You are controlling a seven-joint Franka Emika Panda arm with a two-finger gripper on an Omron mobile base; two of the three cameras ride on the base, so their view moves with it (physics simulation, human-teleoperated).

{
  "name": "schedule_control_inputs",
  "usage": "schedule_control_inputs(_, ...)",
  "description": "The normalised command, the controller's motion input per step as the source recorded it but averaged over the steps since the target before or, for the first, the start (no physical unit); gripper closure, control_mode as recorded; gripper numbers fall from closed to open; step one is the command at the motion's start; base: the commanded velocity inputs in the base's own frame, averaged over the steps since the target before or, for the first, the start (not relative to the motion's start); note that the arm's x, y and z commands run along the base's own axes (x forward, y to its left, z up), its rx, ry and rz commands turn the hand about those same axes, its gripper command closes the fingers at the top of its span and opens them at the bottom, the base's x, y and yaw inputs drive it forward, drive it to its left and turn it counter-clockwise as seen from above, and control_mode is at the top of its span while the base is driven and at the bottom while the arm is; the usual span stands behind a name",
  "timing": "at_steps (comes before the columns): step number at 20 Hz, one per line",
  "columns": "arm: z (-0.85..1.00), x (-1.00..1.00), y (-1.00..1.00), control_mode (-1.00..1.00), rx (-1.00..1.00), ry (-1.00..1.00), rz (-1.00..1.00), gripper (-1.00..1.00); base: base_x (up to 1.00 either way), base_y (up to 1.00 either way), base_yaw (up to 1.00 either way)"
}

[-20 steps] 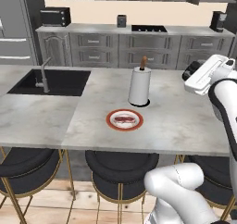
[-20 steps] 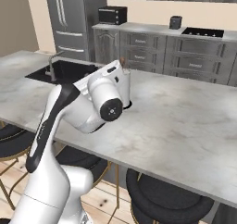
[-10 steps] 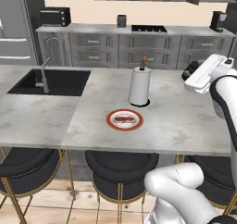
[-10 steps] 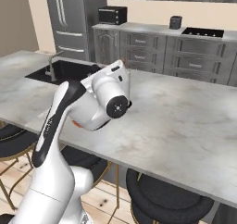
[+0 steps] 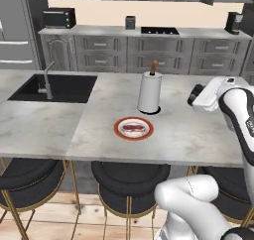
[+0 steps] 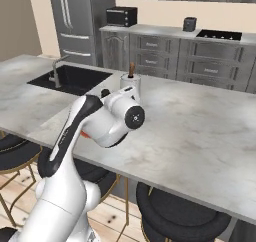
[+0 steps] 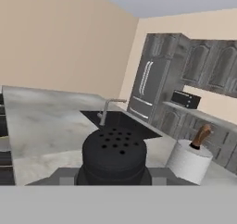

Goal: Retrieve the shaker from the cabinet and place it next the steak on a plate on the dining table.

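The tool (image 5: 194, 96) is clamped on the shaker (image 7: 114, 154), whose perforated black cap fills the space between its fingertips. Ahead of the tool stands the paper towel roll (image 5: 149, 92); just in front of the roll, the plate (image 5: 133, 128) carries the steak (image 5: 133, 128) on the desk (image 5: 44, 127).

Beige walls (image 7: 60, 42) are seen around the kitchen, with a steel refrigerator (image 6: 75, 21) set against the far wall. Grey panelled drawer units (image 5: 149, 53) are lined along the back under a pale counter (image 5: 99, 30), where a black microwave (image 5: 59, 18) and a black hob (image 5: 159, 30) are placed. Black round stools (image 5: 130, 177) on gold legs are set on a light wooden floor (image 5: 59, 219).
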Motion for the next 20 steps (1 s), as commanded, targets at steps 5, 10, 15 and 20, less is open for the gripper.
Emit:
schedule_control_inputs(5, -0.47, 0.16, 0.00, -1.00, 0.00, 0.17, 0.07, 1.00, 0.00, 0.00, 0.00)
schedule_control_inputs(10, -0.41, 0.10, 0.00, -1.00, 0.00, 0.06, 0.05, 1.00, 0.00, 0.00, 0.00)
schedule_control_inputs(15, -0.42, 0.14, 0.00, -1.00, 0.00, 0.01, 0.03, 1.00, 0.00, 0.00, 0.00)
schedule_control_inputs(20, -0.37, 0.30, 0.05, -1.00, 0.00, 0.12, 0.00, 1.00, 0.00, 0.00, 0.00)
